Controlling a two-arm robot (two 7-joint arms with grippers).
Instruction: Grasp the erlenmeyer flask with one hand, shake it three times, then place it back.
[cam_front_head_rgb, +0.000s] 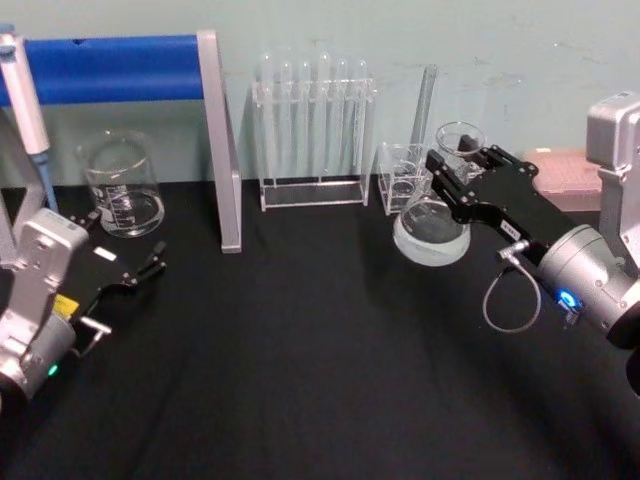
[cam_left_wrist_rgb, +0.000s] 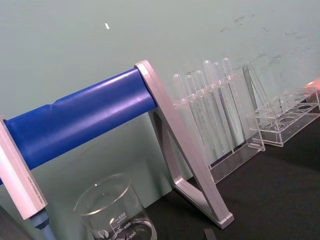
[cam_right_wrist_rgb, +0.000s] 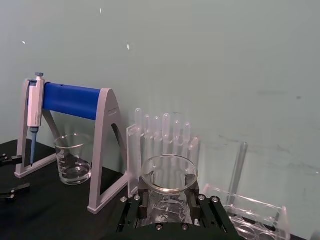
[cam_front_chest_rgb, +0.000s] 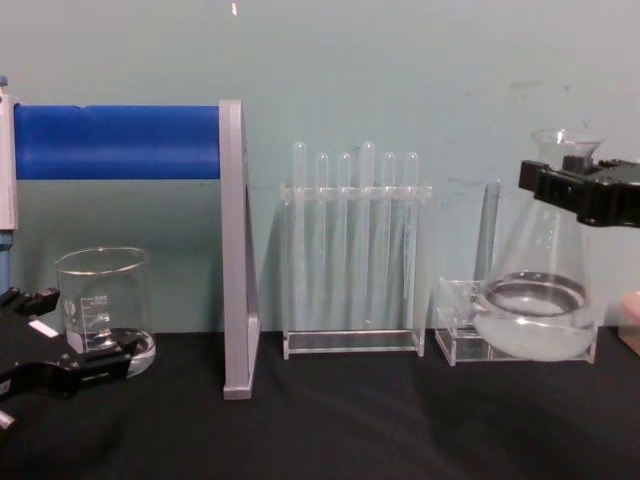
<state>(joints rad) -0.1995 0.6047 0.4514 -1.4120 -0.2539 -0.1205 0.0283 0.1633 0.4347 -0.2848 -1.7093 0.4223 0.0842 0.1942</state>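
The erlenmeyer flask (cam_front_head_rgb: 432, 225) is clear glass with a little liquid in its wide base. It is held in the air over the right rear of the black table. My right gripper (cam_front_head_rgb: 460, 160) is shut on its neck just under the rim. In the chest view the flask (cam_front_chest_rgb: 535, 300) seems to hang slightly above the table, with the right gripper (cam_front_chest_rgb: 580, 190) across its neck. The right wrist view looks down on the flask's mouth (cam_right_wrist_rgb: 169, 180) between the gripper's fingers (cam_right_wrist_rgb: 169, 202). My left gripper (cam_front_head_rgb: 150, 262) rests open near the table's left edge, holding nothing.
A glass beaker (cam_front_head_rgb: 122, 190) stands at the back left under a grey stand with a blue bar (cam_front_head_rgb: 120, 68), which carries a pipette (cam_front_head_rgb: 25, 100). A test tube rack (cam_front_head_rgb: 315, 130) is at the back centre. A small clear rack (cam_front_head_rgb: 400, 175) sits just behind the flask.
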